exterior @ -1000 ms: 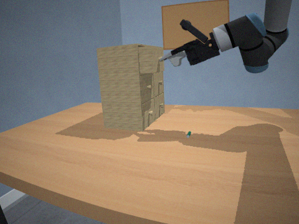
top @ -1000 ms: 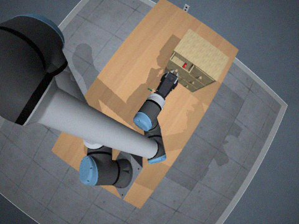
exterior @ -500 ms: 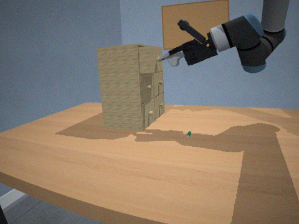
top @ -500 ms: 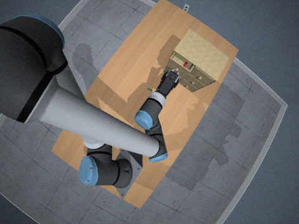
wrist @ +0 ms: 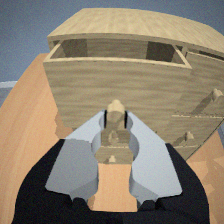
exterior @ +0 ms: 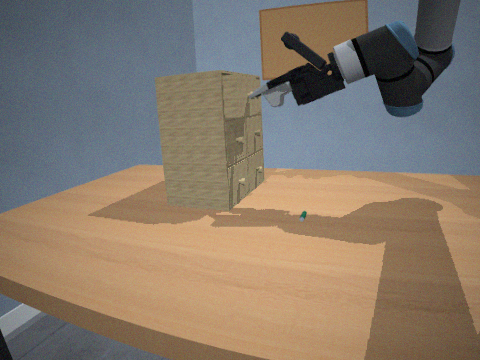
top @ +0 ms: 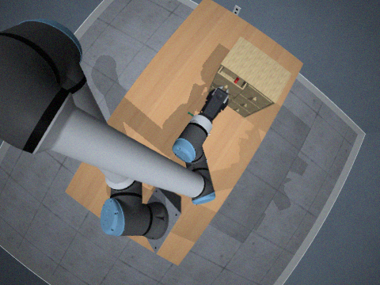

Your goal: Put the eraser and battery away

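The wooden chest (exterior: 210, 140) stands upright at the far side of the table, and it also shows in the overhead view (top: 253, 79). Its top left drawer (wrist: 117, 80) is pulled out a little. My gripper (wrist: 115, 111) is shut on that drawer's knob (exterior: 254, 94), level with the top row. A small red thing, which looks like the eraser (top: 237, 80), shows from above in the open top row. I cannot tell which drawer it lies in. The green AA battery (exterior: 303, 216) lies on the table in front of the chest, below my arm, and it also shows in the overhead view (top: 191, 114).
The lower drawers (exterior: 248, 160) look shut, with their knobs sticking out. My arm's elbow (top: 186, 150) and long forearm reach over the middle of the table. The table's edge lies close behind the chest.
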Robot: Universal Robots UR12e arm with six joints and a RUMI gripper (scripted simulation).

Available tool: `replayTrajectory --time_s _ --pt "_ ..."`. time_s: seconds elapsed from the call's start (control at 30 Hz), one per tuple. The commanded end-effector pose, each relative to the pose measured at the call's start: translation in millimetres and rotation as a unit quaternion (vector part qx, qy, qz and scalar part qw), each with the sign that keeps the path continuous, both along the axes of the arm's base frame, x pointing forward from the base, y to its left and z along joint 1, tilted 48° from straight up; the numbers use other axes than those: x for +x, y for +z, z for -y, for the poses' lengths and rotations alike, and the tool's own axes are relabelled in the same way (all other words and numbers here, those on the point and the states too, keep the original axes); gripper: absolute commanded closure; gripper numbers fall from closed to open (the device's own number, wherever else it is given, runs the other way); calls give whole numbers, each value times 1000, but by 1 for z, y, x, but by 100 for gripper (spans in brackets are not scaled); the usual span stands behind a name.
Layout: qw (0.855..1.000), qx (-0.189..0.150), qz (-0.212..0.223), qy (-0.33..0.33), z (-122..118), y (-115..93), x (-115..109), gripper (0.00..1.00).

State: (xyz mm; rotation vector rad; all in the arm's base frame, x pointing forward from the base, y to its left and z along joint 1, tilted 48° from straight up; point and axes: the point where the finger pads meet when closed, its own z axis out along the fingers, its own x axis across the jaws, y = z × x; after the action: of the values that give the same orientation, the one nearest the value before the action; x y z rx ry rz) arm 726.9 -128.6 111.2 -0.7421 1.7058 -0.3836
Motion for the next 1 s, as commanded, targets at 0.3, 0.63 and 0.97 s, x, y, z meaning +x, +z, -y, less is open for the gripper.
replayTrajectory --time_s 0.3,0.63,0.97 --pt "1000 0 0 0 2 0 9 93" --pt "1000 0 0 0 3 0 16 93" --pt "1000 0 0 0 3 -1 21 93"
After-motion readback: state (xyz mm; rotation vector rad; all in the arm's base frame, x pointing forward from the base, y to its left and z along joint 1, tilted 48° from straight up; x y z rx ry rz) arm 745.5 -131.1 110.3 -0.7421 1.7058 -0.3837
